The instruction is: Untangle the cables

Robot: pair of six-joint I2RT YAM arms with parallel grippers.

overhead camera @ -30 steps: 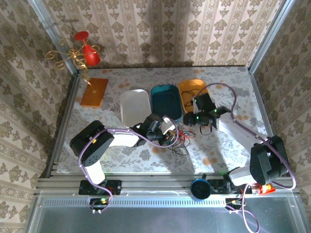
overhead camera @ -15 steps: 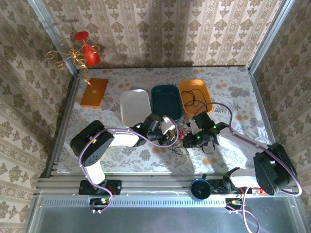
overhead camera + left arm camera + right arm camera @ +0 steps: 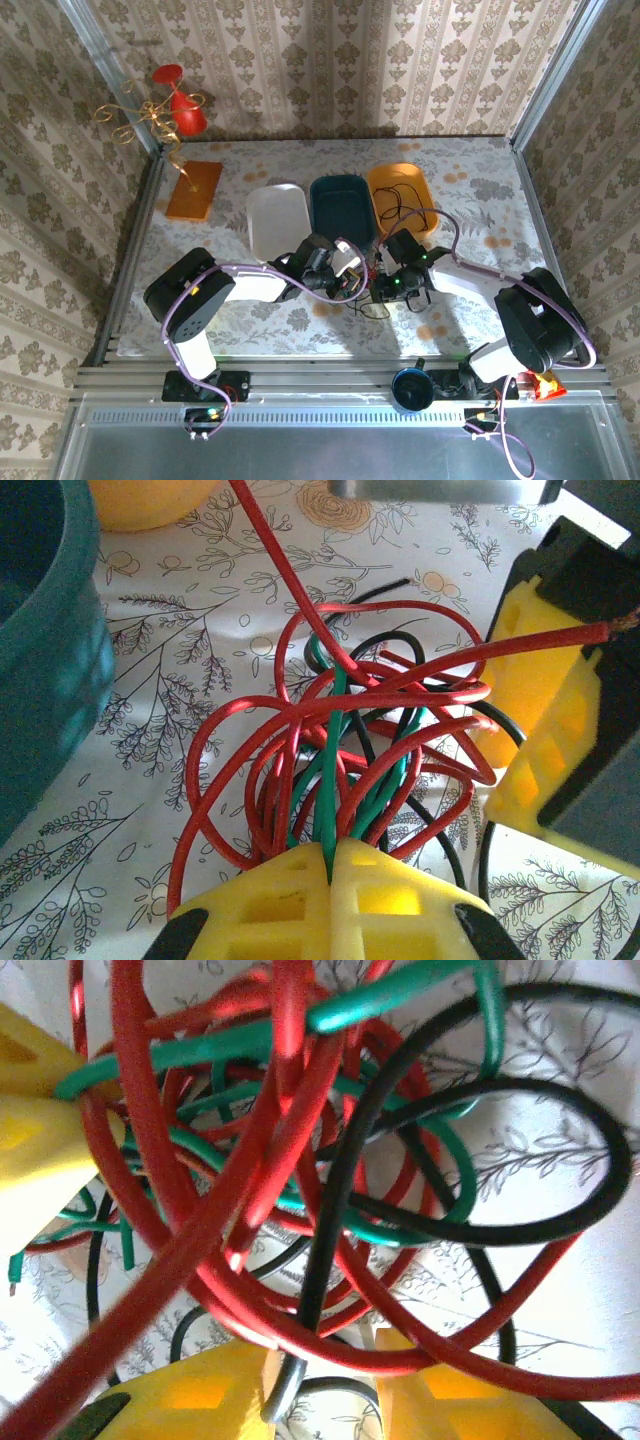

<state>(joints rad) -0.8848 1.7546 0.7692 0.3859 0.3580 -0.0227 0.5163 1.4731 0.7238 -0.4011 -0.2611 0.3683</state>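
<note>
On the table [image 3: 470,190], three trays sat in a row at twelve o'clock from the cables [image 3: 335,705]: left tray [image 3: 277,222], middle tray [image 3: 342,208], and right tray [image 3: 418,187], with a stray cable [image 3: 397,198] lying inside it. The left gripper [image 3: 331,852] was at nine o'clock of the cables and the right gripper [image 3: 322,1360] at three. A flat board [image 3: 194,190] lay at ten.

Seen from above, the cables [image 3: 368,287] are too small for us to sort strand from strand. At the left wrist, the frame's edge cuts off the teal tray [image 3: 45,630]. We cannot tell whether the right gripper [image 3: 320,1365] pinches the black strand between its fingers; the nearest red strand blurs.
</note>
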